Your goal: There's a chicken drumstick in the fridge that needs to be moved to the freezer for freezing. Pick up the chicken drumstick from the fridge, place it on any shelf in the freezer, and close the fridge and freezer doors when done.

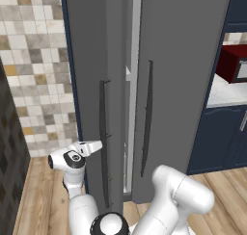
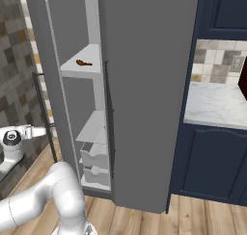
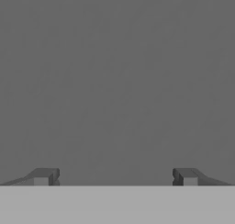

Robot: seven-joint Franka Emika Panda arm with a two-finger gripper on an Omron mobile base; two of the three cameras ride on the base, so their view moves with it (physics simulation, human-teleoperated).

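The chicken drumstick (image 2: pixel 84 62) is lying on a white shelf (image 2: pixel 89 57) inside the freezer (image 2: pixel 79 113), whose door (image 1: pixel 91 84) is standing partly open; the fridge door (image 1: pixel 183 80) is looking closed. The gripper (image 3: pixel 114 176) is facing that freezer door's flat grey face, fingers spread wide and holding nothing, seemingly very close to it. The arm is reaching out low to the left, wrist turned toward the panel. Pushing off-centre, the fingers could be sliding along it, leaving the door ajar.
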